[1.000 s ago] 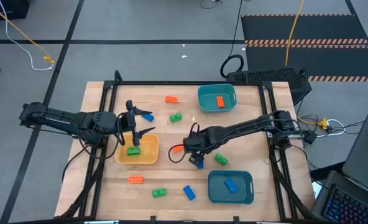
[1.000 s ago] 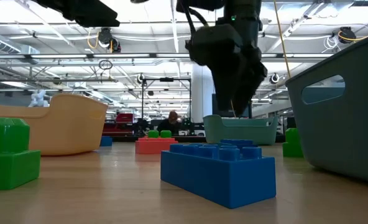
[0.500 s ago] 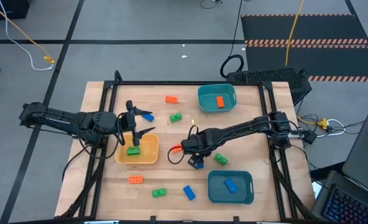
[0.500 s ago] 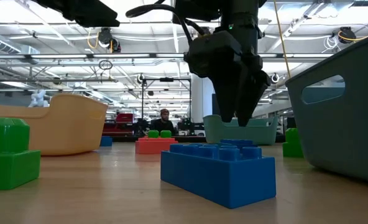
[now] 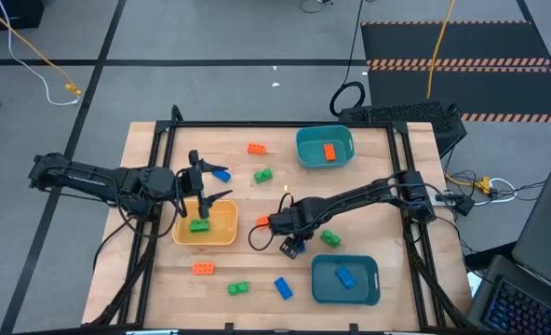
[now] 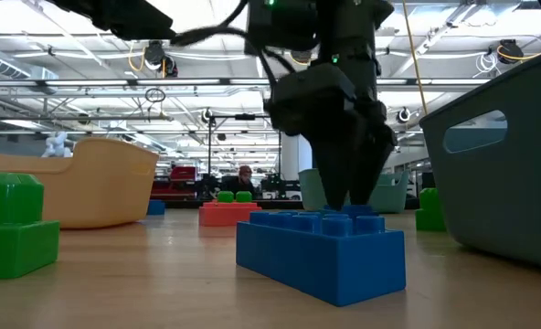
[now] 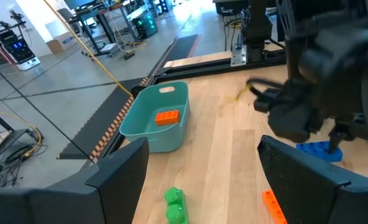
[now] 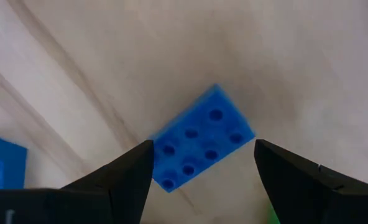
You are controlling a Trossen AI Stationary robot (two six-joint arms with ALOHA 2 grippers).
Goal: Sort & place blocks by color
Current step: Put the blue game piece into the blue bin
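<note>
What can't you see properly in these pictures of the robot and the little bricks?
- High view: the right gripper covers the blue brick under it; its wrist view shows the brick between open fingers, untouched.
- Low view: the yellow tray wall hides what is inside.
- Low view: the big teal tray is cut by the edge, contents hidden.
- Left wrist view: the orange brick is partly behind the left gripper's finger.

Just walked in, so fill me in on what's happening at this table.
The robot is sorting toy blocks by color into trays. The right gripper hangs open over a blue block lying on the table, not yet gripping it. The left gripper waits open above the yellow tray, which holds a green block.
</note>
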